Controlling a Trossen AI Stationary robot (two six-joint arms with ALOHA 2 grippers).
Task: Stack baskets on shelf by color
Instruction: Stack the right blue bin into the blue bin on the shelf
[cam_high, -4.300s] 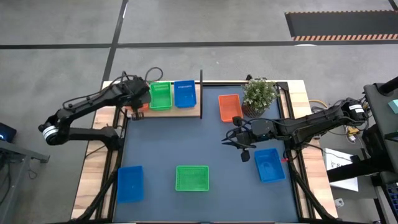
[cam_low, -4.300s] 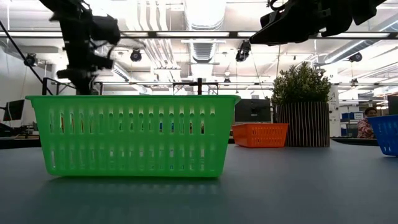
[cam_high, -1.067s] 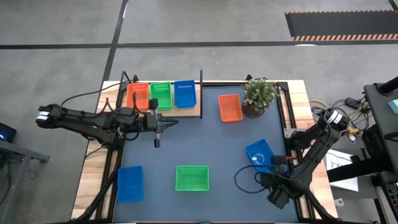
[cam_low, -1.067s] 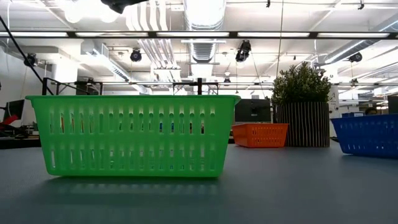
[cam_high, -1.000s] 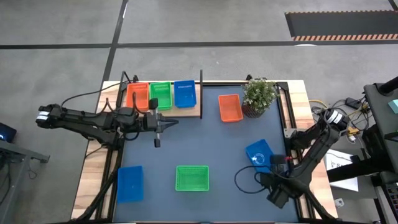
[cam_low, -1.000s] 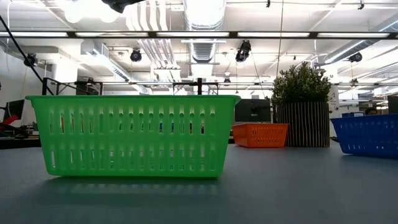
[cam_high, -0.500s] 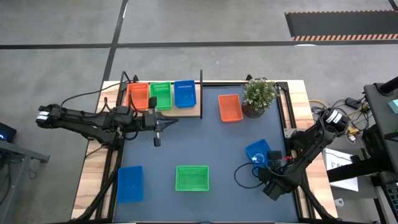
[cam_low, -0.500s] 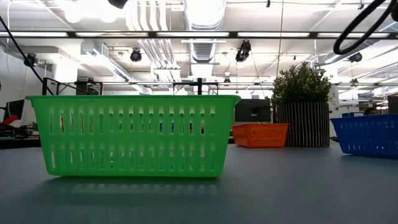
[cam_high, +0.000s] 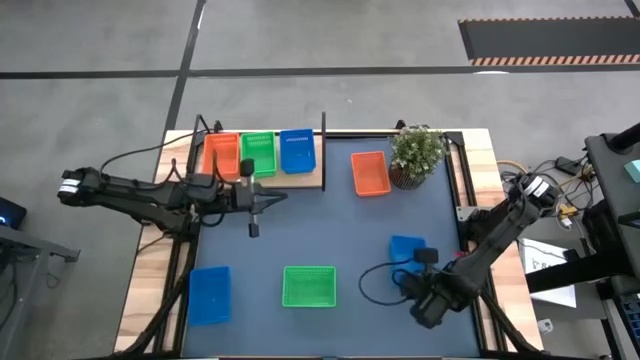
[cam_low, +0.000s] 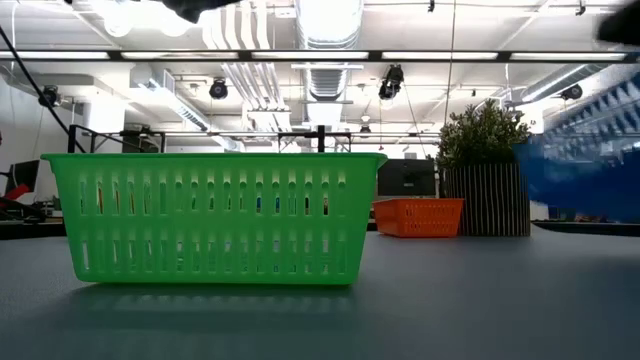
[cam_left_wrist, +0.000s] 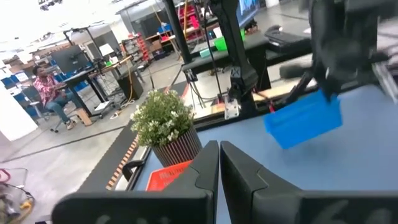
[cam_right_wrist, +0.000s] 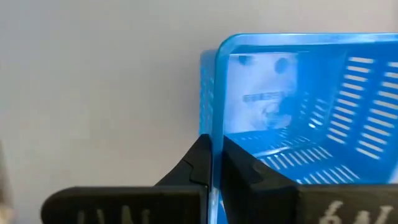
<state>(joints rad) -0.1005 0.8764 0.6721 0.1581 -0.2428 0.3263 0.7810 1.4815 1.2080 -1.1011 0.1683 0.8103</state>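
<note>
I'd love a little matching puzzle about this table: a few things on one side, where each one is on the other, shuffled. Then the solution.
Things:
1. potted plant
2. lone orange basket
3. green basket on the mat
4. blue basket in the right hand

Places:
A. pinched by one wall, lifted off the mat
B. near edge, middle of the mat
C. far right corner of the mat
D. between the shelf's post and the plant

Pairs: 1-C, 2-D, 3-B, 4-A

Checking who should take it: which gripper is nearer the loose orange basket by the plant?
Left. The left gripper hovers just off the shelf, a short way from the orange basket; the right gripper is down at the blue basket.
</note>
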